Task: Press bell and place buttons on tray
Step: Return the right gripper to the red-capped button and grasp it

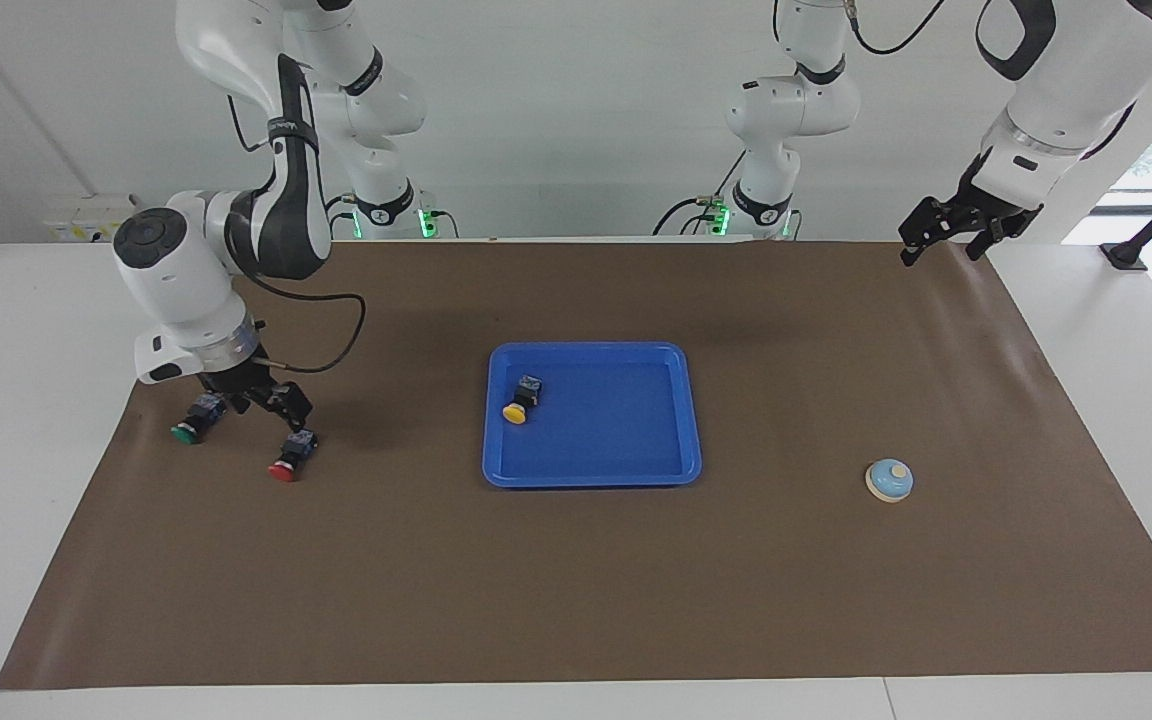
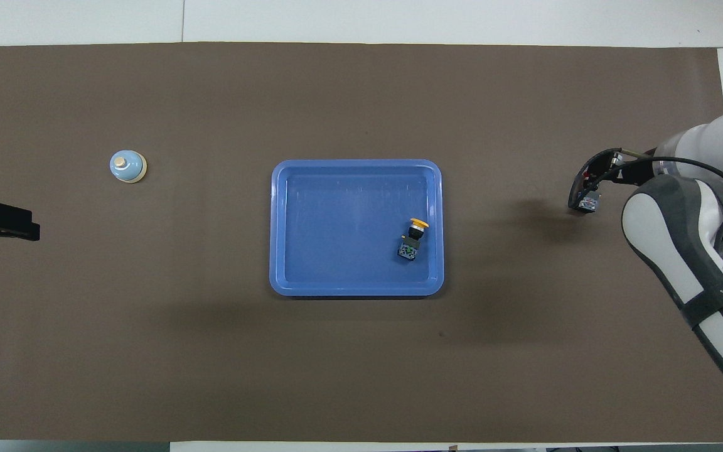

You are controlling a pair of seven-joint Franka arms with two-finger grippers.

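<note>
- Your right claw hangs open over the red button and green button.
- Your yellow button lies in the tray.
- Your left claw waits open, well apart from the bell on the bench.

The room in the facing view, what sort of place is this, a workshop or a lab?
Most likely a robotics lab: two white arms stand at a table under a brown mat, with only a blue tray, three push-buttons and a small bell laid out like test props.

three buttons, one bell, one tray.
</note>
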